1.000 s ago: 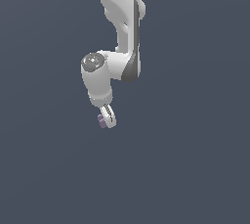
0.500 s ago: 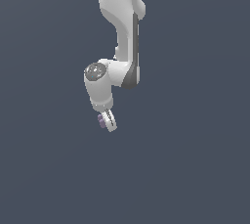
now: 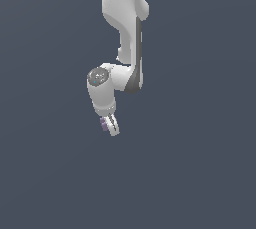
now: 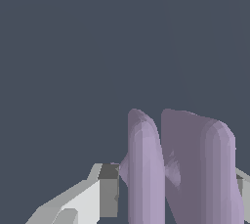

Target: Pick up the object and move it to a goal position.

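Note:
The object (image 3: 104, 124) is a tiny pale purple blocky piece held between the fingers of my white gripper (image 3: 111, 126), which is shut on it. In the exterior view the gripper hangs below the arm's wrist, near the middle of the picture. In the wrist view the object (image 4: 180, 169) looks large, with a groove down its middle, and a grey fingertip (image 4: 108, 189) presses against one side. The other finger shows only at the frame's edge.
The white arm (image 3: 125, 33) reaches down from the top of the exterior view. Everything around is a plain dark grey-blue background with no other objects or edges in sight.
The gripper has moved slightly toward the exterior view's right and a little down. The grip on the object is new.

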Controlling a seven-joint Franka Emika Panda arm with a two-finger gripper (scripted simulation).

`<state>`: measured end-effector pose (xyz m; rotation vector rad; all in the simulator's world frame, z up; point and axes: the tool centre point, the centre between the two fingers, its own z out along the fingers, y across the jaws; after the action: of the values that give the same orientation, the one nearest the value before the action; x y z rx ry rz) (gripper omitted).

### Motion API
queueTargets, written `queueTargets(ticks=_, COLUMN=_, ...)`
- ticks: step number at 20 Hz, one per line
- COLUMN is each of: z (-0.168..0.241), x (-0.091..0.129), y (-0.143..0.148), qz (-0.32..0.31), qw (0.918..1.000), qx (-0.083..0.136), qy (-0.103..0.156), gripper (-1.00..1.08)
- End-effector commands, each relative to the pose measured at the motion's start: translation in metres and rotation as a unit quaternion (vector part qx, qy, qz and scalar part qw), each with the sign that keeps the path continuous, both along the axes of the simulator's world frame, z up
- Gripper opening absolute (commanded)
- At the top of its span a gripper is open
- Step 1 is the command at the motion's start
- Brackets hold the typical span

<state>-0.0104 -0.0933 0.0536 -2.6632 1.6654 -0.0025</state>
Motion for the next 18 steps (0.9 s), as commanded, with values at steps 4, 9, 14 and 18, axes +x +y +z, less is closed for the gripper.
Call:
queueTargets(ticks=4, z=-0.002, x=0.0, y=0.001, qz=0.001, qw=1.0, qx=0.0, qy=0.001, gripper=-1.0)
queueTargets(ticks=9, z=0.002, x=0.0, y=0.002, qz=0.0, qw=1.0, qx=0.0, qy=0.0, gripper=-1.0)
queueTargets(ticks=14, z=0.016, x=-0.002, y=0.017, qz=0.0, qw=1.0, qx=0.0, qy=0.0, gripper=-1.0)
queueTargets(ticks=18, z=0.037, x=-0.004, y=0.037, qz=0.0, qw=1.0, qx=0.0, qy=0.0, gripper=-1.0)
